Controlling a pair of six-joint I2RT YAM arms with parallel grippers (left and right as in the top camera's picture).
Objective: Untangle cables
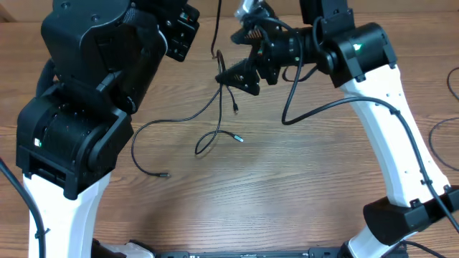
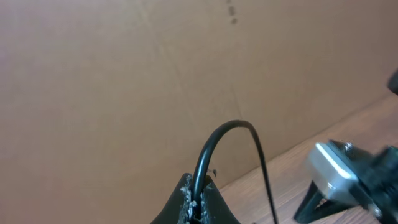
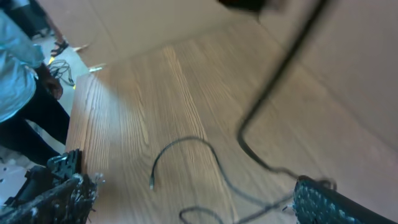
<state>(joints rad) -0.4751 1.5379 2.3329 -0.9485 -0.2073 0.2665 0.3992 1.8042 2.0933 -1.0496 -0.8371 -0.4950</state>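
- My left pincer [image 2: 196,202] is clamped tight on one black cord [image 2: 214,140]. The cord arches up out of the fingertips and drops back toward the wood on the right of that view.
- From overhead, this pincer's fingers are out of view, and the held cord hangs down from them.
- My right pincer [image 1: 240,56] stands wide, just right of the hanging cord. In its own wrist view the two fingers [image 3: 56,193] sit at opposite sides of the picture with wood and black cables between them.
- A blurred strand runs down to the finger on the right of that view. I cannot tell whether it touches the finger.
- The cables [image 1: 179,120] lie slack on the desk near the far edge, about midway between the left and right edges and just below the right pincer.
- One strand sweeps in a long curve toward the left edge and ends in a small plug [image 1: 166,175].
- Another makes a small loop [image 1: 203,145] and ends in a silvery tip [image 1: 240,140].
- A short end [image 1: 237,110] dangles near the loop.
- Behind the far edge stands a plain brown board [image 2: 124,81].
- A person in a pale blue top [image 3: 18,68] stands beyond a desk edge, at the left of the right wrist view.
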